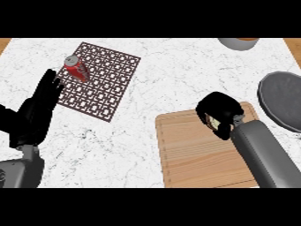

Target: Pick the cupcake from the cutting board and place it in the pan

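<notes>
On the wooden cutting board (192, 150) at the lower right, my right hand (218, 109) is curled round the cupcake (213, 122). Only a pale sliver of the cupcake shows under the fingers, near the board's upper right corner. The grey pan (289, 101) lies just right of the board, at the view's right edge, with nothing in it. My left hand (29, 114) stays open at the left, fingers pointing up, well away from the board.
A brown patterned mat (103, 84) lies at the upper left with a red can (76, 68) standing on its left part. A grey bowl (238, 43) peeks in at the top edge. Wooden strips border the white marble counter (178, 75).
</notes>
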